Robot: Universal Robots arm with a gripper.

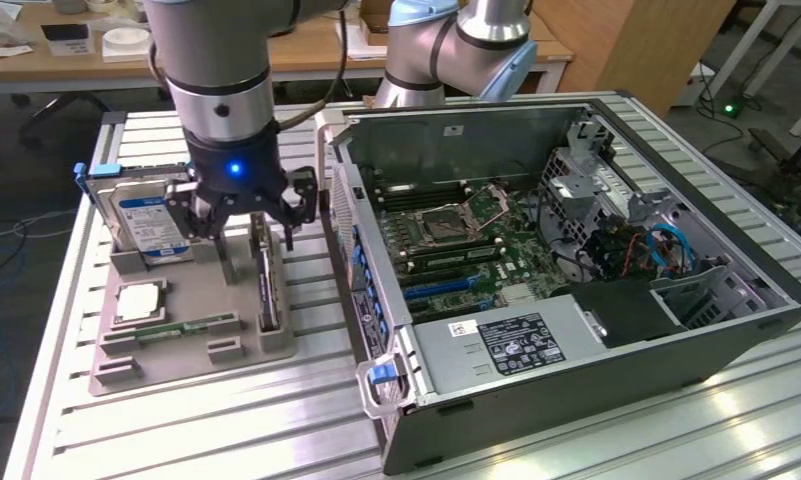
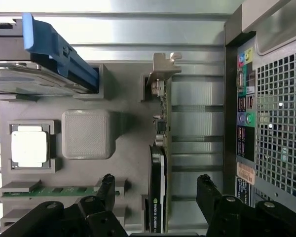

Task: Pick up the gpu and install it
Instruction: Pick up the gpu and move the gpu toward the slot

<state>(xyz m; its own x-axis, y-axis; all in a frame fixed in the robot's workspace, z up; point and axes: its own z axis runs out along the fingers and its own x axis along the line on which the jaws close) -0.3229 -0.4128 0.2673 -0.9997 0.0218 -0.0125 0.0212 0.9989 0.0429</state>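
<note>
The gpu (image 1: 264,285) stands on its long edge in a slot of the grey holder tray (image 1: 173,350). In the wrist view the gpu (image 2: 160,163) appears as a thin black card with a brownish-green board edge and a pale metal bracket at its far end. My gripper (image 1: 256,238) hangs directly over the card, open. Its black fingers (image 2: 108,182) straddle the card, one on each side, with a clear gap between each finger and it. My gripper (image 2: 156,182) holds nothing.
The tray also carries a silver hard drive (image 1: 147,225) with a blue label, a CPU (image 1: 137,300) and a green memory stick (image 1: 187,326). The open computer case (image 1: 574,250) lies close beside the tray, at the exterior view's right, with its motherboard (image 1: 467,240) exposed.
</note>
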